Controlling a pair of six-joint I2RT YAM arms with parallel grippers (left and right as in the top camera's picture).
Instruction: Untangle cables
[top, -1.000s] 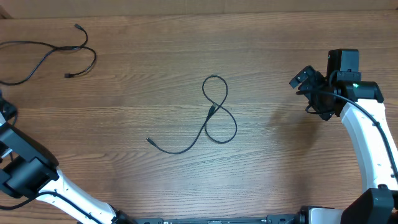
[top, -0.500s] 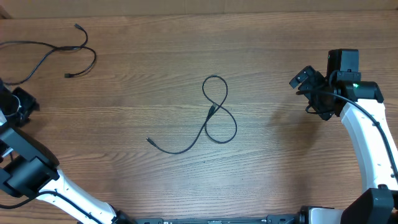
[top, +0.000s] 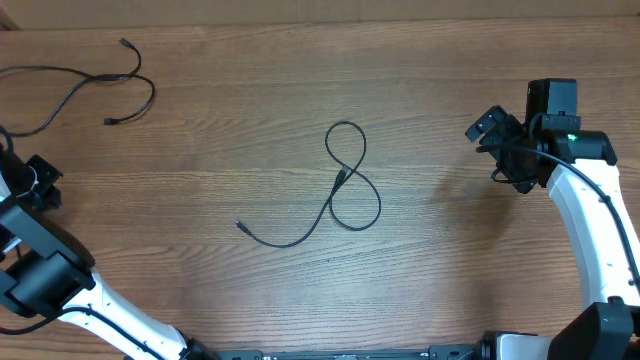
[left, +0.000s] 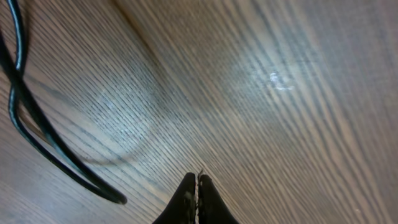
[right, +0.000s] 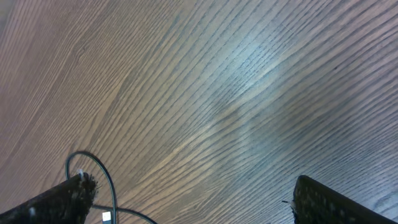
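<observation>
From where I stand the job looks mostly done: the two cords lie well apart on the pale brown wooden table (top: 450, 290), neither laid over the other. The thin black looped cable (top: 341, 180) sits in the middle of the table, and I judge that it is what is left, for it crosses over itself in a figure-eight with one plug end trailing toward the lower left. The thin black curved cable (top: 150, 97) lies in the far left corner in an open bend, two small plugs free, and part of it runs off the edge of the overhead view. Neither arm has hold of anything. The left gripper (top: 42, 178) hangs at the left edge, near that corner cord but apart from it. The right gripper (top: 500, 150) is off to the right, well away from the loop. The overhead view gives the whole layout but is too small to show how the jaws stand. The left wrist camera settles its side: the fingertips (left: 186, 200) are pinched together on nothing, and a black cord (left: 111, 195) passes beside them untouched; which cord it is I cannot say. The right wrist camera shows its fingers (right: 74, 194) spread wide over bare wood, with a small black wire loop (right: 102, 171) by one finger, probably the arm's own.
</observation>
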